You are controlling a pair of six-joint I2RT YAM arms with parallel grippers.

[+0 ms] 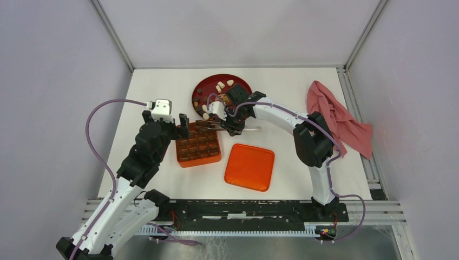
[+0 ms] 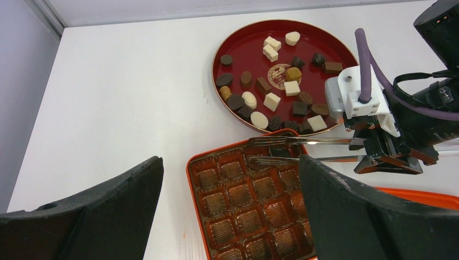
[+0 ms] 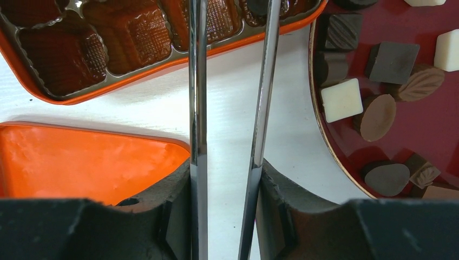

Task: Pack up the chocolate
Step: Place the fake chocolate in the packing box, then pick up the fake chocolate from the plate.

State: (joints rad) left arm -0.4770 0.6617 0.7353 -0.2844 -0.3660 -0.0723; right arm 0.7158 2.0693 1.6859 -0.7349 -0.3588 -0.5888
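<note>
Holding thin, shiny metal tongs [image 3: 197, 108], the right gripper [image 3: 224, 184] presses its two black fingers on them from both sides. The two long flat arms of the tongs stand a little apart. They reach over the right edge of the orange box [image 2: 189, 165]. The box is square with round corners. Inside it is a brown liner with many small square cups, and the cups have ribbed bottoms. Its flat orange lid [image 1: 249, 167] lies on the white table [image 2: 119, 97] just beside it, smooth and glossy.

The chocolate [image 2: 272, 101] is on the round, shiny red plate [image 2: 243, 40]. The pieces are small. There are white squares, white ovals, dark squares and brown leaf shapes with lines on them. One dark piece [image 2: 279, 152] shows between the tips of the tongs, at the far row of cups. I cannot tell if the tongs pinch it or if it lies in a cup. The right wrist view cuts it off at the top.

The left gripper [image 2: 230, 162] is near the box's left side with its rough black fingers spread wide, holding nothing. In its own view one of them hides part of the box. A soft pink cloth [image 1: 335, 116] lies crumpled at the right side of the table, well apart from the box. In the top view the right arm covers part of the plate.
</note>
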